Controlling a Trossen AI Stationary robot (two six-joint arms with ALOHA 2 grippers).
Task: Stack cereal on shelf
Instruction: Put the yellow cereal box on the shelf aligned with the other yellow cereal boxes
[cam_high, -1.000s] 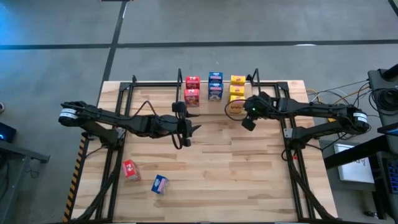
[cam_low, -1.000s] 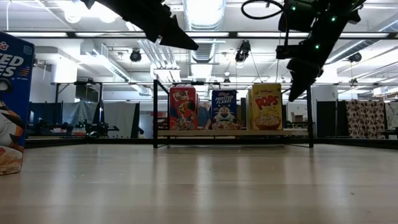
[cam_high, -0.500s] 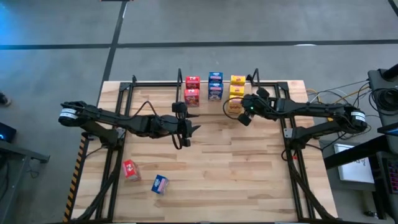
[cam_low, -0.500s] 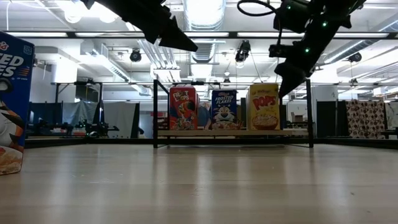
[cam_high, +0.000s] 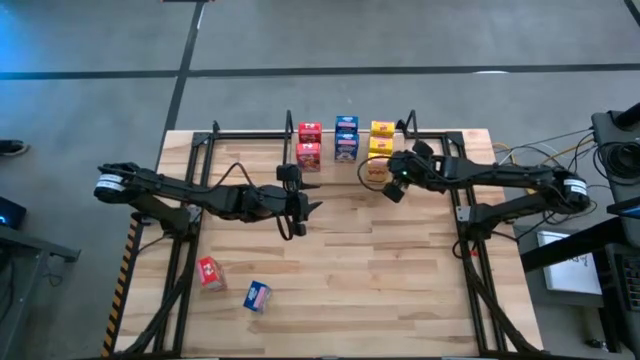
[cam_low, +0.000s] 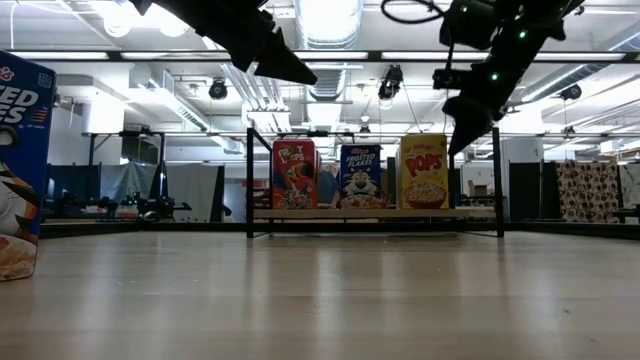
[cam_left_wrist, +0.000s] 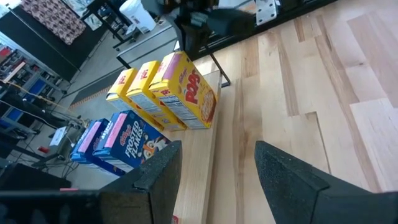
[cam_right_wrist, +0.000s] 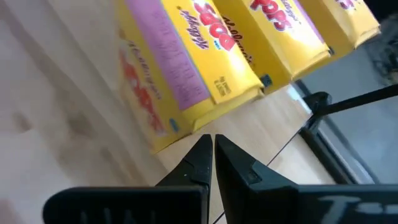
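Hovering just beside the front yellow cereal box (cam_high: 377, 172) at upper centre, the right hand (cam_high: 392, 186) is pinched shut, empty. The left hand (cam_high: 306, 207) hangs mid-frame, parted, empty. The boxes stand upright on the shelf (cam_low: 370, 213).

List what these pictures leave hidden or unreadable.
- Low view: the rear boxes on the shelf hide behind the front red, blue and yellow ones.
- Low view: the blue box is cut off by the picture's edge.
- High view: labels on the loose red box are too small.
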